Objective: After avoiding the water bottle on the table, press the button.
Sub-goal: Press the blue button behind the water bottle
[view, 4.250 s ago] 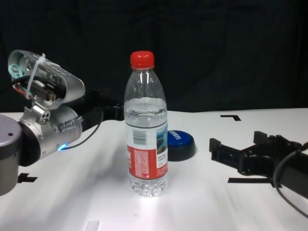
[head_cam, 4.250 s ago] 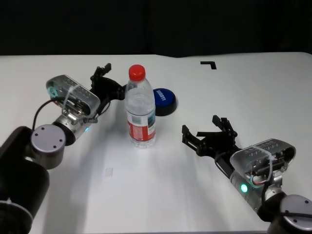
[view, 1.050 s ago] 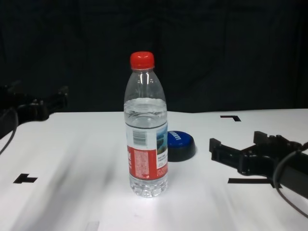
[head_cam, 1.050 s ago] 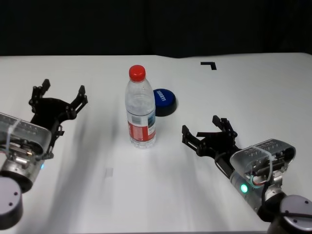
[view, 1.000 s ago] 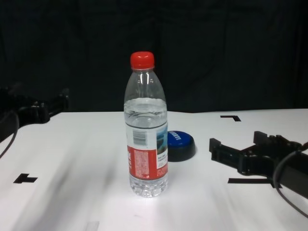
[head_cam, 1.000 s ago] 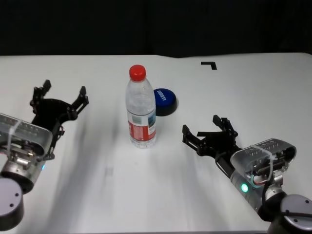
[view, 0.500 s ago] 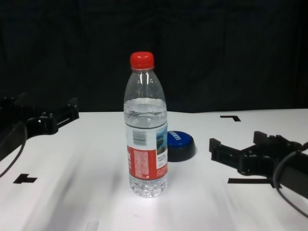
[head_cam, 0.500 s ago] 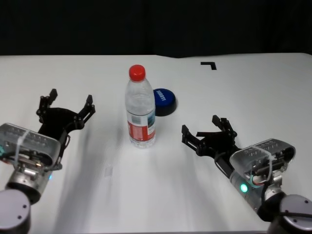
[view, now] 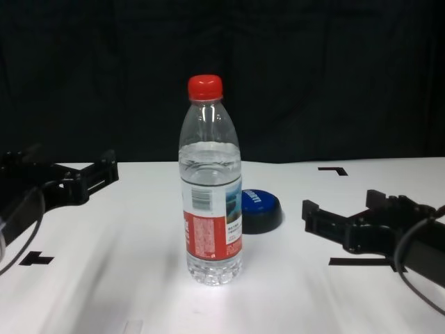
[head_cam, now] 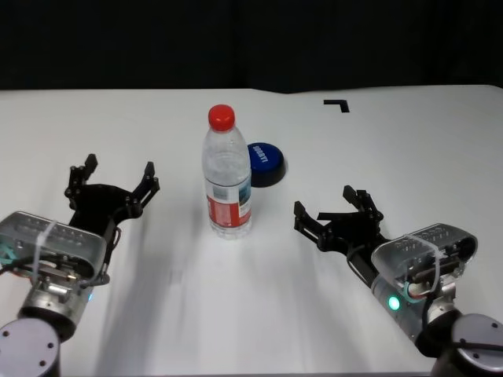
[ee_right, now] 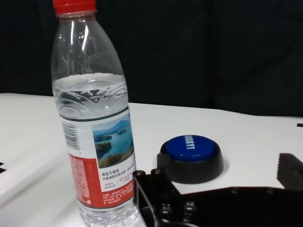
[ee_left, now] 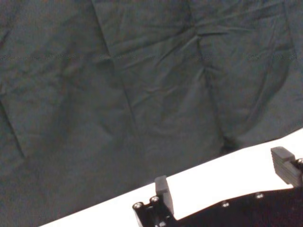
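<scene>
The water bottle [head_cam: 227, 181] stands upright mid-table, clear with a red cap; it also shows in the chest view [view: 211, 188] and the right wrist view [ee_right: 94, 123]. The blue button [head_cam: 263, 162] sits just behind and right of it, also visible in the chest view [view: 257, 208] and the right wrist view [ee_right: 191, 157]. My left gripper [head_cam: 114, 187] is open and empty, well left of the bottle over the table [head_cam: 409, 149]. My right gripper [head_cam: 336, 214] is open and empty at the bottle's right, nearer me than the button.
Black tape marks lie on the white table: a corner [head_cam: 338, 104] at the far right, a T [view: 36, 259] near the left front. A small pale tape piece [head_cam: 175, 276] lies in front of the bottle. A dark curtain hangs behind the table.
My left arm has drawn back from beside the bottle to the table's left, then shifted nearer me and slightly right. The right arm, bottle and button have not moved.
</scene>
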